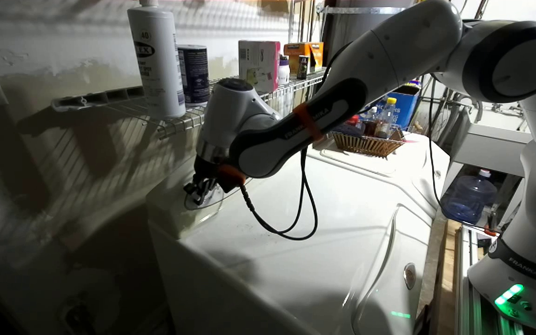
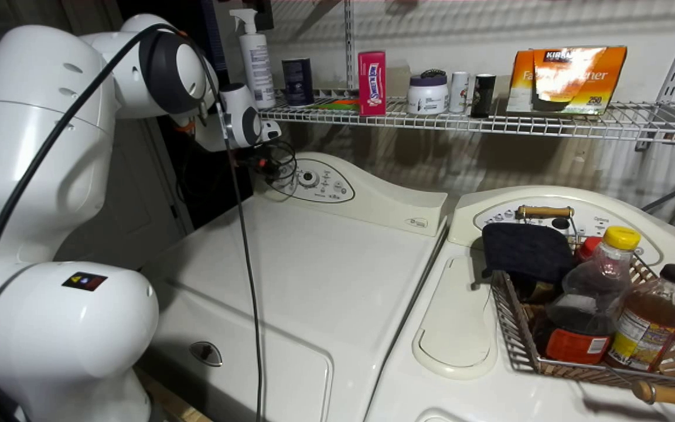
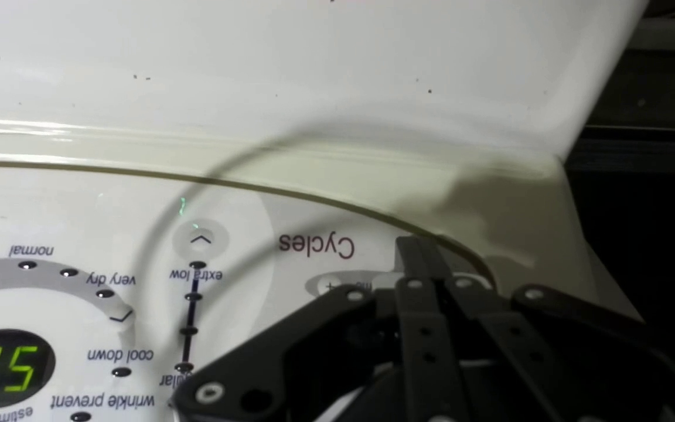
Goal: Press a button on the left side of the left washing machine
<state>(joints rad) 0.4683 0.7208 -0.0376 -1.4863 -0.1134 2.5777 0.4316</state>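
The hand [image 3: 419, 249], pinched together, is by the panel [image 2: 317, 184], with the washer [image 2: 314, 261] at 6 o'clock from the hand in an exterior view, so aiming seems the step, then one small push.

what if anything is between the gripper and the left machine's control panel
Nothing visible: in the wrist view the gripper sits over the control panel, beside the Cycles label; whether it touches, I can't tell.
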